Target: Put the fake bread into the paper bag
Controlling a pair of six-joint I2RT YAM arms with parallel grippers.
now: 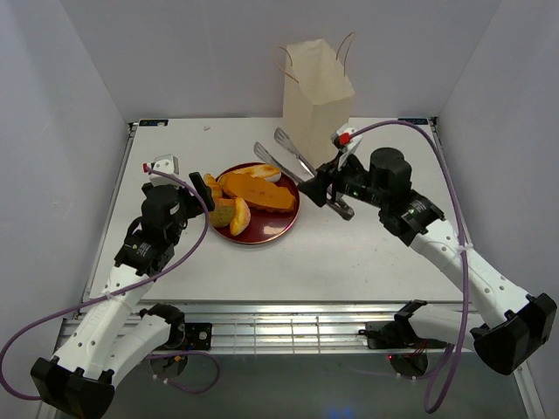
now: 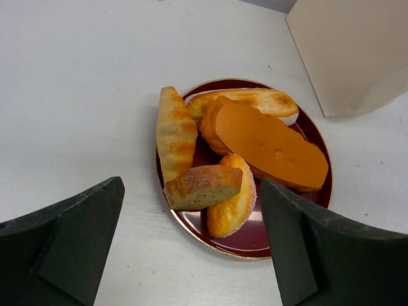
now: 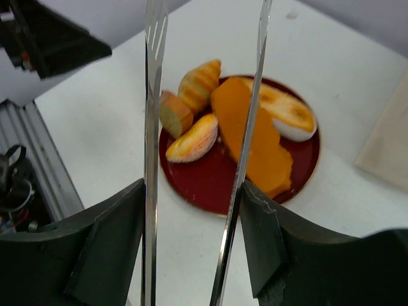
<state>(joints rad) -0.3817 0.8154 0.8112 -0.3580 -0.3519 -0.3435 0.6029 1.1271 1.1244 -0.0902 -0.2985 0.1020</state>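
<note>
Plate-to-bag transfer, approach stage. The fake bread (image 1: 249, 196) lies heaped on a dark red plate (image 1: 262, 236) near the middle of the table (image 1: 367, 262). The paper bag (image 1: 316, 92) stands upright at about 1 o'clock from the plate, close to it but apart. None of the visible pieces has reached the bag. The right gripper (image 1: 327, 189), at 3 o'clock of the plate, has its jaws clamped on the metal tongs (image 3: 152, 159), whose two arms stand spread and reach over the bread. The left gripper (image 1: 208, 186), at 9 o'clock, hangs empty with its jaws wide. The step in hand is judged to be the first pick. It calls for an outer piece, such as the small oval (image 2: 233, 204) at the near rim. The tongs should straddle its short axis and close gently, since the glossy surface may slip. The piece should be lifted clear of its neighbours, the wedge (image 2: 204, 187) and the long roll (image 2: 175, 137), and carried high, because the bag's mouth sits well above the plate. The tong tips are cut off at the top of the right wrist view. The bag's inside is not shown, so its contents cannot be told. The flat orange slice (image 2: 271, 146) possibly covers further pieces.
</note>
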